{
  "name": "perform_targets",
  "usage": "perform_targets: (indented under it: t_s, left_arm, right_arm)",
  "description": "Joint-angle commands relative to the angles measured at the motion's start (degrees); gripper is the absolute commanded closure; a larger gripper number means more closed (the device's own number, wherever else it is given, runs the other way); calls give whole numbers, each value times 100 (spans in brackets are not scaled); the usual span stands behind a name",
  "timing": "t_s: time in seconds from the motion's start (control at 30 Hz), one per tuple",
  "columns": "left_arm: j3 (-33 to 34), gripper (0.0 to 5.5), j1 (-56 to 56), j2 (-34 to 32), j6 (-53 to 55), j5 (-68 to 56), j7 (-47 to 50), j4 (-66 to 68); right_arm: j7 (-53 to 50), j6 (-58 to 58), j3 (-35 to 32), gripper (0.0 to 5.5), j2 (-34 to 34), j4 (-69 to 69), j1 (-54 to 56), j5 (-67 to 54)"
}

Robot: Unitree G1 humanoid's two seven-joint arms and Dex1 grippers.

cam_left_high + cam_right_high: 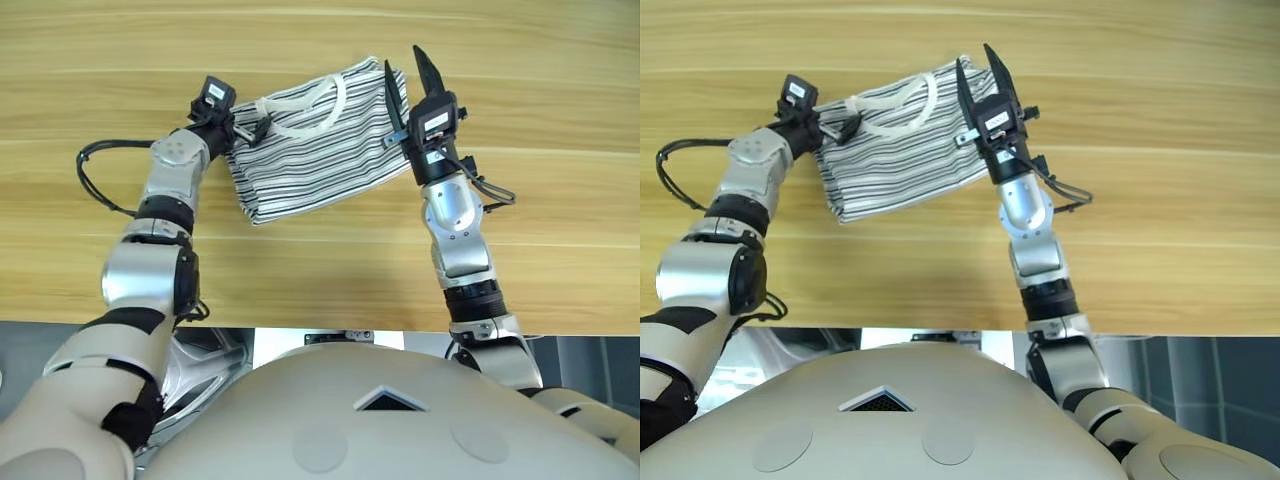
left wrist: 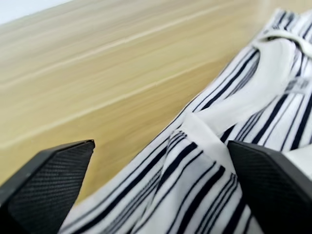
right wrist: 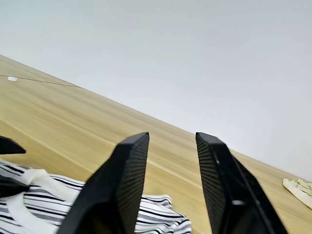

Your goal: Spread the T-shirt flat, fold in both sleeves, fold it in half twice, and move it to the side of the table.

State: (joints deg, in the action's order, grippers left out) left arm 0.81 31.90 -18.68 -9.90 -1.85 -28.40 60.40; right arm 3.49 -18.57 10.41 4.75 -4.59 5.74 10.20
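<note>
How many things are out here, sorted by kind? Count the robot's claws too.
Striped T-shirt: 1
Grippers: 2, the left gripper and the right gripper
Pale crumpled cloth: 1
Wooden table: 1
Total: 5

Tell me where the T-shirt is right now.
In the left eye view the folded T-shirt lies on the table between the left claw at its left edge and the right claw by its right edge.

T-shirt (image 1: pixel 312 160) on table (image 1: pixel 300 275), between left hand (image 1: pixel 252 127) and right hand (image 1: pixel 403 62)
</note>
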Motion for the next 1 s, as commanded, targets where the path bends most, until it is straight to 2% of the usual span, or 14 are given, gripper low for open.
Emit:
perform_targets:
  t_s: [0.03, 0.17, 0.3, 0.43, 0.6, 0.7, 0.8, 0.93, 1.0]
  left_arm:
    - [166, 44, -2540, 42, 2099, -697, -16, -3360]
    - [-77, 44, -5110, 644, 3876, -1777, 737, -6758]
    - [-253, 44, -6167, 914, 4678, -2836, 1062, -8508]
    - [-721, 44, -6588, 1006, 5143, -3462, 1083, -9233]
    - [-1250, 44, -6277, 1004, 5111, -3271, 1032, -9007]
    - [-1173, 44, -6038, 889, 4742, -2887, 1112, -8773]
    - [-876, 44, -6028, 407, 3745, -2224, 878, -8866]
    - [-607, 44, -6967, -465, 1384, -1981, -774, -9963]
    - [-746, 44, -7424, -795, 502, -1973, -1477, -10336]
  right_arm:
    - [-38, 267, 54, 373, -97, 308, -229, 37]
    - [28, 515, 145, 373, -29, 505, -509, 147]
    - [7, 679, 122, 373, -37, 517, -471, 180]
    - [49, 842, 112, 373, -37, 684, -446, 160]
    - [-1, 936, 15, 373, 23, 695, -466, 184]
    - [44, 935, -43, 373, 99, 746, -529, 139]
    - [94, 918, -116, 373, 165, 856, -584, 88]
    - [202, 837, -107, 373, 271, 858, -555, 87]
    - [258, 758, -77, 373, 345, 801, -507, 138]
